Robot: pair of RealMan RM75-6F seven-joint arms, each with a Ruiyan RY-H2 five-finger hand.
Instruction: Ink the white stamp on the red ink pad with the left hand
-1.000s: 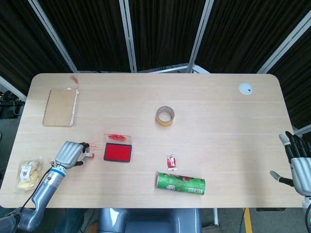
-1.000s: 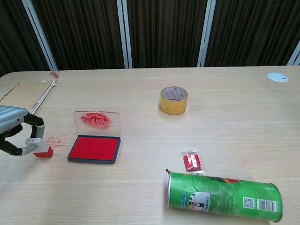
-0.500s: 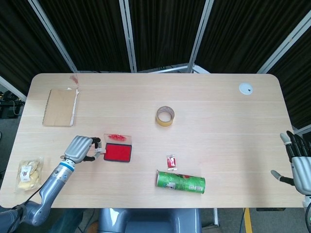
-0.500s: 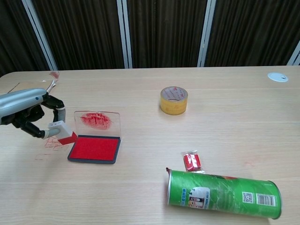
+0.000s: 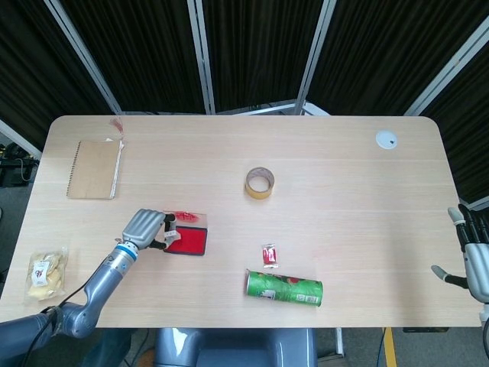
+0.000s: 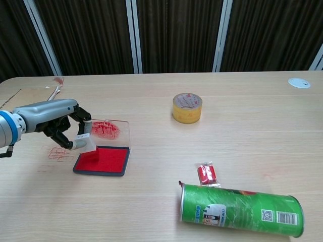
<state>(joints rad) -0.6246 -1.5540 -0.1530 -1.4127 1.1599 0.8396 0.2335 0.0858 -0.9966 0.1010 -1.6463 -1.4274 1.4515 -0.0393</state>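
My left hand (image 5: 147, 227) (image 6: 64, 122) pinches the white stamp (image 6: 84, 141) (image 5: 170, 235), which has a red base. The stamp hangs just over the left end of the red ink pad (image 6: 102, 160) (image 5: 187, 241); I cannot tell whether it touches the pad. The pad's clear lid (image 6: 107, 130), smeared with red ink, stands upright at the far side. My right hand (image 5: 473, 256) is at the right edge of the head view, off the table, fingers apart and holding nothing.
Red stamp marks (image 6: 58, 153) lie on the wood left of the pad. A green chips can (image 6: 240, 209) lies on its side at the front, a small red packet (image 6: 206, 174) beside it. A tape roll (image 6: 187, 107), a notebook (image 5: 95, 169) and a snack bag (image 5: 46, 274) are further off.
My left hand lifted the stamp off the table left of the pad and carried it rightward to the pad's left end. The right hand dropped slightly.
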